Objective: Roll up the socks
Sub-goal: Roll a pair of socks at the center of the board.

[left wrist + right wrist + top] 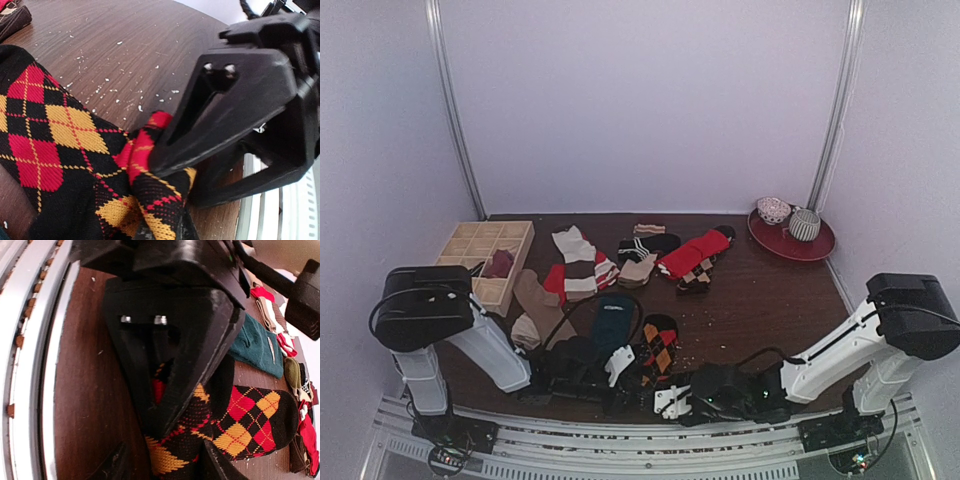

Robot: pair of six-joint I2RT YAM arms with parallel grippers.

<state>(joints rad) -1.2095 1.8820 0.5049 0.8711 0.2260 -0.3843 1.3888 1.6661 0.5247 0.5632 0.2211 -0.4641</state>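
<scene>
Black knit patterned with red and mustard diamonds, the argyle sock lies flat near the front edge of the dark wood-grain surface, its toe end pointing away from the arms and its near end gathered into a crumpled bunch between the two arms. The left fingers, matte black plastic wedges with two small screws in the side, are closed together and pinch that bunched fabric. The right fingers, of the same angular black shape, are at the same bunch; whether they press it I cannot tell. Just beside the argyle sock lies a plain teal sock, smooth and flat. Farther back, more soft socks in red, tan and striped knit lie scattered, a pale wooden box with square compartments stands at the left, and a round red plate sits at the right rear. Small pale flecks dot the wood
</scene>
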